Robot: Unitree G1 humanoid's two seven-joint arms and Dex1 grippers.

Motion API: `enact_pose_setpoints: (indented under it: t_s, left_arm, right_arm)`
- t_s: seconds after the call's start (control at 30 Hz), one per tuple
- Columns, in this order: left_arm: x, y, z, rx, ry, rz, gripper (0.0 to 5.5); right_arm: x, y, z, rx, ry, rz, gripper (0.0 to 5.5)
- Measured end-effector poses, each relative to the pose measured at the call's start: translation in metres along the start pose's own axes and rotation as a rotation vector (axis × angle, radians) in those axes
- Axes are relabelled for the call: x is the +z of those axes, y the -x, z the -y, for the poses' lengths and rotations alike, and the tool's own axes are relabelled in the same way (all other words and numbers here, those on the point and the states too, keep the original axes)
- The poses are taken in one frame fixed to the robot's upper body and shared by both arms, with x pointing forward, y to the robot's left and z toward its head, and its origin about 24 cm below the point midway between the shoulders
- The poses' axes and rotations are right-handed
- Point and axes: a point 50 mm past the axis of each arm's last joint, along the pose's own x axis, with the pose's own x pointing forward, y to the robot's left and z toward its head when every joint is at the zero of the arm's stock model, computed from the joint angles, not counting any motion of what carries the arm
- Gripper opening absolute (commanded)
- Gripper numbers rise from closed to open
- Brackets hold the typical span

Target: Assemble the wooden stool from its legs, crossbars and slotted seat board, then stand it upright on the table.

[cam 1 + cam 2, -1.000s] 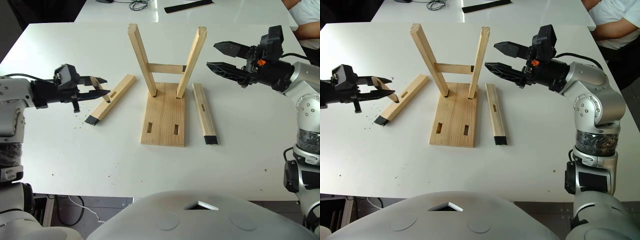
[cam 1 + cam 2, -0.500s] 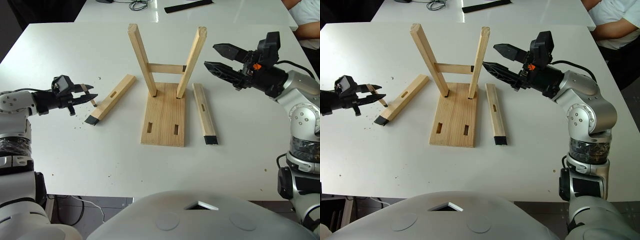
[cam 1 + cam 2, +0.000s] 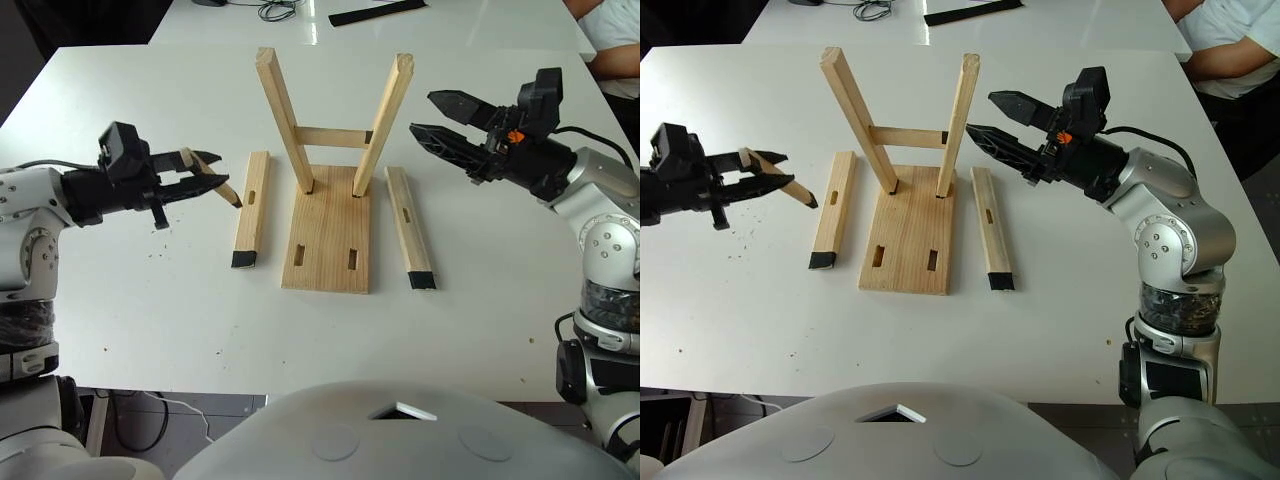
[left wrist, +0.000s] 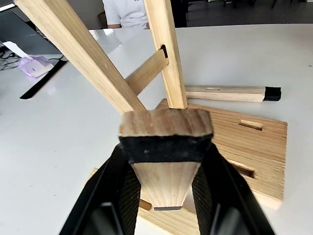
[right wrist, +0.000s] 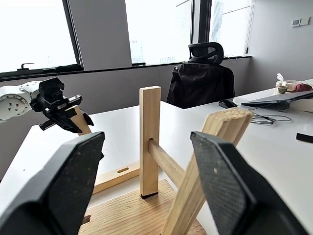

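At the left side of the flat, pale wooden seat board (image 3: 327, 225), the left claw (image 3: 212, 172) is hanging above the white bench (image 3: 150, 300). Its black fingers (image 4: 122, 181) are gripping a short pale wooden crossbar (image 3: 226, 194), which is slanting down out of the grip toward the board.

Between that claw and the seat board, just beside the board's left edge and parallel to it, a loose square wooden leg (image 3: 250, 205) is lying flat on the bench, its black end nearest the robot.

Over the far right of the seat board, the right claw (image 3: 422, 112) is hovering with its jaws spread wide, holding nothing. Its tips are pointing at the upper part of the right upright leg (image 3: 383, 120), close but apart from it.

That leg and the left upright leg (image 3: 285, 120) are standing in the board's far slots, leaning apart, with a joining crossbar (image 3: 333, 137) sitting between them. The near slots (image 3: 299, 254) are showing open. Just beside the board's right edge, a second loose leg (image 3: 409, 225) is lying flat.
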Motion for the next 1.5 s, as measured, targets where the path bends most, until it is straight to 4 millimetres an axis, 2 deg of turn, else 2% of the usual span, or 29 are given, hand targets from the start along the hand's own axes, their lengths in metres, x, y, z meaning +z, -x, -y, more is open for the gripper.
enact_pose_setpoints:
  t_s: [0.07,0.13,0.27,0.43,0.6,0.83,1.5]
  left_arm:
    - [0.003,-0.001,-0.011,0.036,-0.022,0.031,1.31]
    - [-0.005,-0.005,-0.018,0.051,-0.023,0.014,1.31]
    - [-0.035,-0.023,-0.028,0.076,-0.009,-0.018,1.31]
    - [-0.051,-0.035,-0.024,0.060,-0.021,-0.036,1.31]
    - [-0.060,-0.035,-0.021,0.033,-0.043,-0.084,1.31]
    - [-0.059,-0.029,-0.020,-0.004,-0.067,-0.107,1.31]
    - [-0.056,-0.032,-0.017,-0.035,-0.064,-0.089,1.31]
  right_arm:
    - [-0.002,-0.001,0.001,0.005,-0.011,-0.006,3.23]
    - [-0.003,-0.002,0.003,0.013,-0.018,-0.011,3.23]
    - [-0.001,-0.009,0.005,0.045,-0.020,-0.018,3.23]
    - [0.001,-0.011,0.007,0.055,-0.019,-0.018,3.23]
    - [0.000,-0.011,0.008,0.059,-0.025,-0.019,3.23]
    - [-0.001,-0.011,0.007,0.052,-0.030,-0.017,3.23]
    - [-0.009,-0.012,0.005,0.049,-0.055,-0.032,3.23]
